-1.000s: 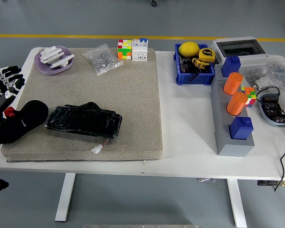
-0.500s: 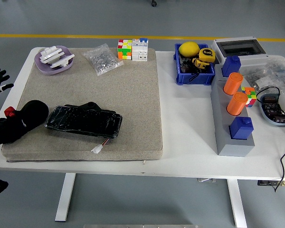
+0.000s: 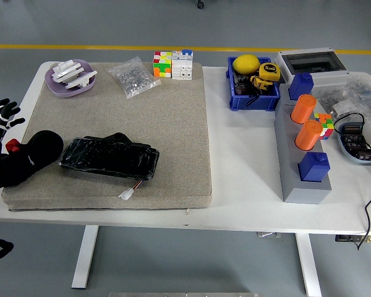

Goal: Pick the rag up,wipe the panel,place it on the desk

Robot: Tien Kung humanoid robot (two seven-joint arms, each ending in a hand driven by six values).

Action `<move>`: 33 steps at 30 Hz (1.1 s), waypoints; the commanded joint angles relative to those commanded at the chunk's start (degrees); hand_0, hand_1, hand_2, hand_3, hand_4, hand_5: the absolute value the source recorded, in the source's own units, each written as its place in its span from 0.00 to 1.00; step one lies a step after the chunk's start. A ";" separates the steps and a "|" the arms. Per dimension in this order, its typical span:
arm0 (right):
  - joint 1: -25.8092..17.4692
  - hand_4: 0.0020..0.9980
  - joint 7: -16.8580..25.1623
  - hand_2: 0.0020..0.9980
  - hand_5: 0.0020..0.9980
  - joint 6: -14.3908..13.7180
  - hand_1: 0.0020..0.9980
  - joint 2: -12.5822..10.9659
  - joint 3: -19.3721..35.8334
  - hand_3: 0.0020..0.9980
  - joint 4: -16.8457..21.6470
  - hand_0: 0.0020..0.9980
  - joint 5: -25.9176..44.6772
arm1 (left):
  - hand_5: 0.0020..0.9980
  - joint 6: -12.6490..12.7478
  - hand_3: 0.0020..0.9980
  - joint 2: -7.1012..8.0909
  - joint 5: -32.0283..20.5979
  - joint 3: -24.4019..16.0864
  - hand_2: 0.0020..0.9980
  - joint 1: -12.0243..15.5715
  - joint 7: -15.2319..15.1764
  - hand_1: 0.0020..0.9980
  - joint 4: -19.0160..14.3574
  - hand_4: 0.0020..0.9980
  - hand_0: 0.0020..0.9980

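The black rag (image 3: 29, 158) lies bunched at the left end of the grey mat (image 3: 173, 124). Just right of it lies the panel (image 3: 109, 157), a flat black slab wrapped in shiny film, with a small white plug (image 3: 127, 194) on a wire at its front. My left hand (image 3: 0, 117) is at the picture's left edge, just beyond the rag's left end. Its fingers are spread upward and hold nothing. A small red piece (image 3: 12, 145) shows between the hand and the rag. My right hand is mostly out of view.
At the mat's back stand a purple dish (image 3: 70, 79) with white parts, a bag of small parts (image 3: 133, 77) and colour cubes (image 3: 162, 64). Right of the mat are a blue bin (image 3: 252, 86) and a grey stand (image 3: 303, 167) with orange cylinders and blue blocks.
My left hand has drawn back from over the table's left end toward the picture's edge, then dropped a little closer to the rag. The rag and panel stay where they were.
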 joint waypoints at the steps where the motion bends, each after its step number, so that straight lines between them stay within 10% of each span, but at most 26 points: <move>1: 0.06 0.93 -0.01 0.65 0.41 0.06 0.56 0.01 -0.14 0.55 0.00 0.53 0.10 | 0.40 -0.02 0.59 -0.11 0.08 0.00 0.64 0.04 0.07 0.67 -0.01 0.89 0.53; 33: 0.14 0.93 0.02 0.65 0.41 0.41 0.57 -0.07 0.66 0.55 0.00 0.53 -0.69 | 0.36 0.29 0.58 -0.74 0.58 -0.04 0.62 -0.23 -0.01 0.67 0.13 0.86 0.53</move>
